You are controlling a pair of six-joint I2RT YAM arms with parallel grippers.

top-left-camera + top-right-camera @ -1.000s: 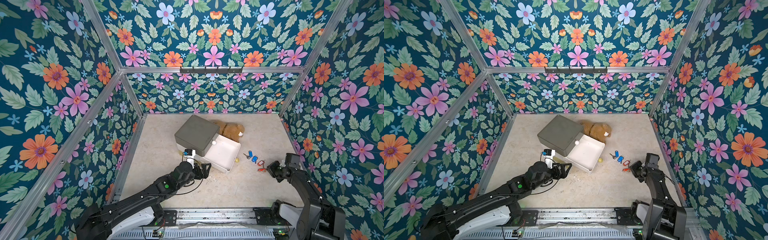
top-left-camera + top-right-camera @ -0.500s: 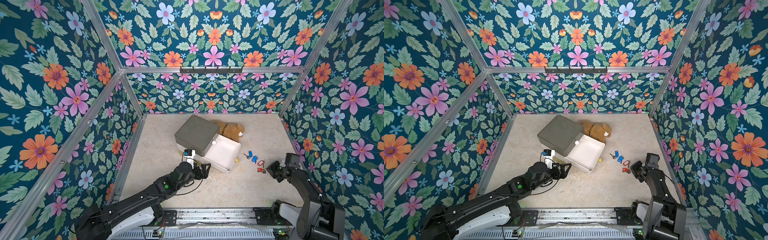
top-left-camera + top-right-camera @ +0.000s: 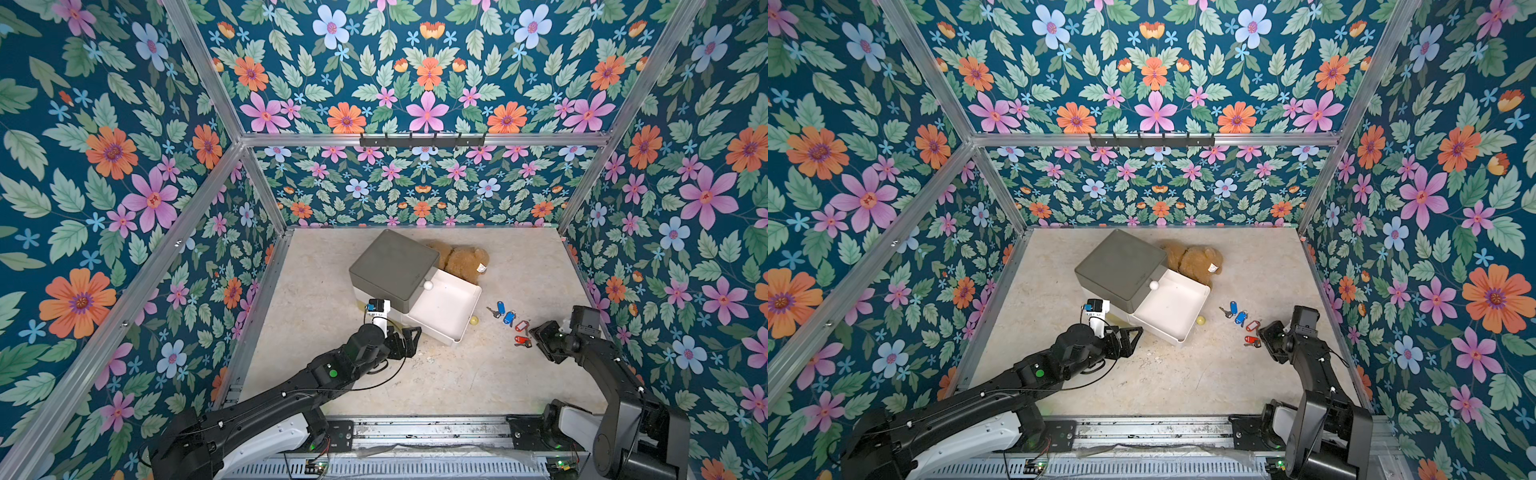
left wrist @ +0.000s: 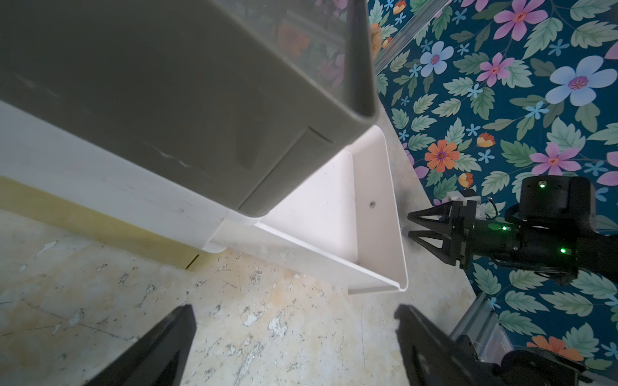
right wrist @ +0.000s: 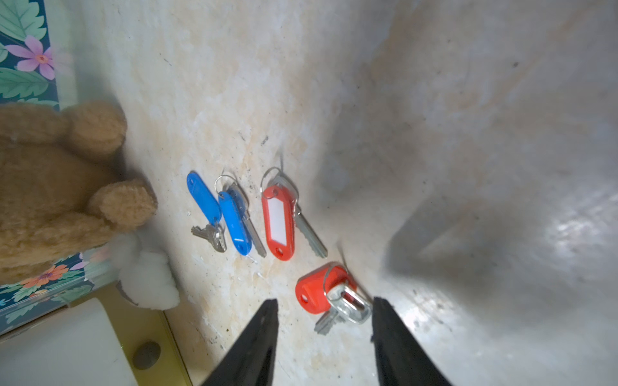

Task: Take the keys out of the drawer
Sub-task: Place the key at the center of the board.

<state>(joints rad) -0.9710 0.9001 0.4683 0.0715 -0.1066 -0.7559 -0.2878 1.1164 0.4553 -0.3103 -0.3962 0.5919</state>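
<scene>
Judged step: setting down a red key (image 5: 314, 294) by the others. Lift right gripper (image 5: 325, 300) straight up before swinging away. Keep its jaws about half apart and gripping nothing, so as not to snag the ring or drag the tag into the neighbours. Watch the tips: either side of that key, lower centre of the right wrist view. Leave left gripper (image 4: 292, 309) parked well above the table by the cabinet (image 3: 395, 270) corner, spread wide, empty.

Count four keys (image 3: 510, 319), all out of the drawer (image 3: 442, 305), on the table (image 3: 436, 374). Find them right of centre in both top views, in a slanted row between drawer and right gripper. Note two blue tags (image 5: 234, 227) side by side and touching, and a second red tag (image 5: 278, 222) just beside, white label up. Small silver blades, split rings. Note the nearest red tag propped up on its ring, slightly apart from the row. No green tags anywhere in view. Drawer open, looks empty; cannot tell where any others sit.
</scene>
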